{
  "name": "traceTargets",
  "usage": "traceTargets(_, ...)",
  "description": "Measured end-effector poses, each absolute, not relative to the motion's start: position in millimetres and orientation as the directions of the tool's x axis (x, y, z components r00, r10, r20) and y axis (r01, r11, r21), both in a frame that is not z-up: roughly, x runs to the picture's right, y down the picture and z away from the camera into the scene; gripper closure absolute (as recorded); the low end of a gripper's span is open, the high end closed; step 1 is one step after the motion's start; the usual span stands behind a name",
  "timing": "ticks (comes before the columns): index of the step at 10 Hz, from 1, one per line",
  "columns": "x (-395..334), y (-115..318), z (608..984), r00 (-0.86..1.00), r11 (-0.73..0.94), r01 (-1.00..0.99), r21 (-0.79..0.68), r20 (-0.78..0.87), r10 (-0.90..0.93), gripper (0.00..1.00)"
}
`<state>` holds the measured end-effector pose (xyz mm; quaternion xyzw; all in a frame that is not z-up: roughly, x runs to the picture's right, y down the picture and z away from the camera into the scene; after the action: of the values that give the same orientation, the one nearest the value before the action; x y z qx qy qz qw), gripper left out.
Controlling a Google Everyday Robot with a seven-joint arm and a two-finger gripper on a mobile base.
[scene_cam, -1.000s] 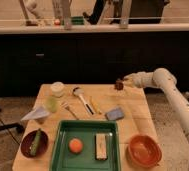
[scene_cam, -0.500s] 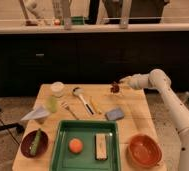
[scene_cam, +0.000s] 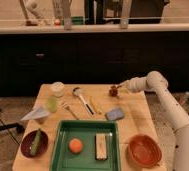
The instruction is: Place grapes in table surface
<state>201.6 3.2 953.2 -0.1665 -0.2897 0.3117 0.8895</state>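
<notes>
The grapes (scene_cam: 113,91), a small dark reddish bunch, hang at the tip of my gripper (scene_cam: 118,88) just above the far right part of the light wooden slatted table surface (scene_cam: 133,118). The gripper is shut on the grapes. My white arm reaches in from the right. The bunch sits low over the planks; I cannot tell whether it touches them.
A blue-grey sponge (scene_cam: 115,114) lies in front of the grapes. A ladle (scene_cam: 81,96), fork (scene_cam: 69,109), white cup (scene_cam: 57,89), green glass (scene_cam: 51,103) and folded paper (scene_cam: 37,114) lie to the left. A green tray (scene_cam: 61,150) holds an orange (scene_cam: 76,145). An orange bowl (scene_cam: 144,150) sits front right.
The gripper has moved left and down with the grapes, from the table's far right edge to lower over the planks.
</notes>
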Motion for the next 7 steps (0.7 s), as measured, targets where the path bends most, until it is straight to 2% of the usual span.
traceTargets(5, 241, 25, 966, 0.707, 0.735, -0.472, -0.488, 0.289, 0.646, 1.00)
traceTargets(7, 258, 25, 962, 0.723, 0.735, -0.483, -0.476, 0.258, 0.641, 0.96)
